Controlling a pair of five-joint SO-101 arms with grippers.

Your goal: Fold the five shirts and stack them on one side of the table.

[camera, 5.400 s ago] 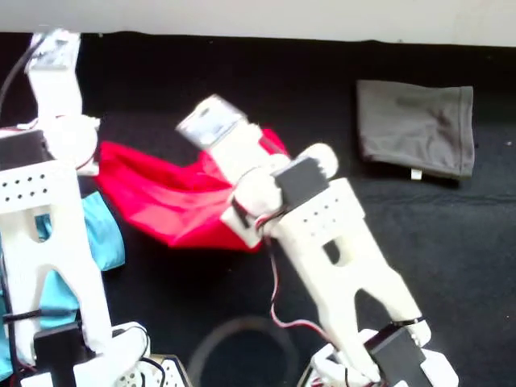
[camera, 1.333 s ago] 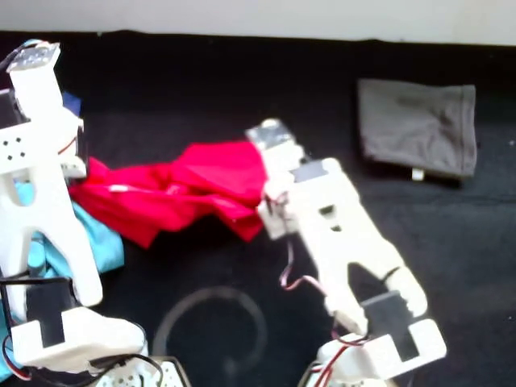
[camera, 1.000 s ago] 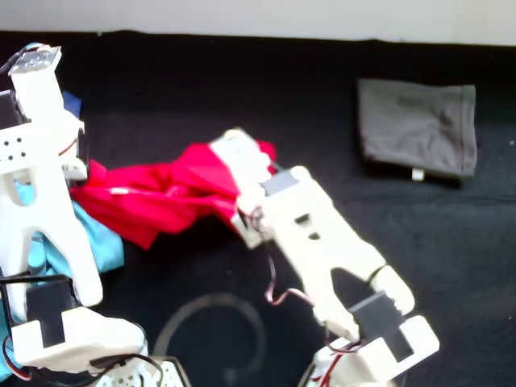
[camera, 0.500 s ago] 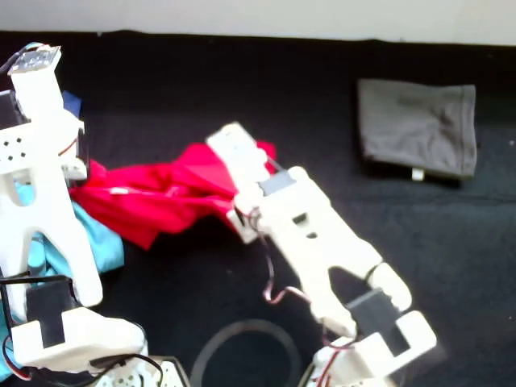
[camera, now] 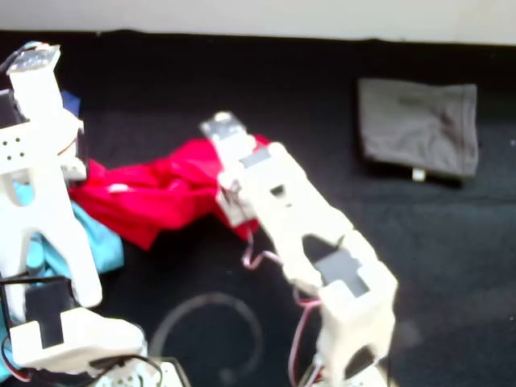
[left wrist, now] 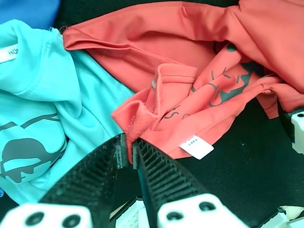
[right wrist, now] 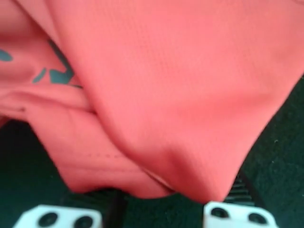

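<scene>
Low in the left wrist view, left gripper (left wrist: 127, 148): ribbed fingers (left wrist: 156, 175) pressed together, pinching a bunched hem of the red shirt (left wrist: 190, 95). Just past the pinch, a white tag (left wrist: 196, 146) on the shirt's edge; dark print on the cloth creased, no shape to make out. Left of it, touching the red, a turquoise shirt (left wrist: 42, 95), cut off by the frame's left edge. In the upper left corner, a sliver of blue shirt (left wrist: 23, 9), mostly out of frame.

At the bottom of the right wrist view, right gripper (right wrist: 168, 192): jaws spread wide, tips buried behind a hanging fold of red cloth.

In the high view, low centre, a blurred ring (camera: 205, 330) on the black table (camera: 242, 72), too soft to identify. Mid-frame, red shirt crumpled between left arm (camera: 40, 201) and right arm (camera: 282, 210), its right end hidden under the latter. Upper right, well apart, a folded grey shirt (camera: 415, 129) lying flat.
</scene>
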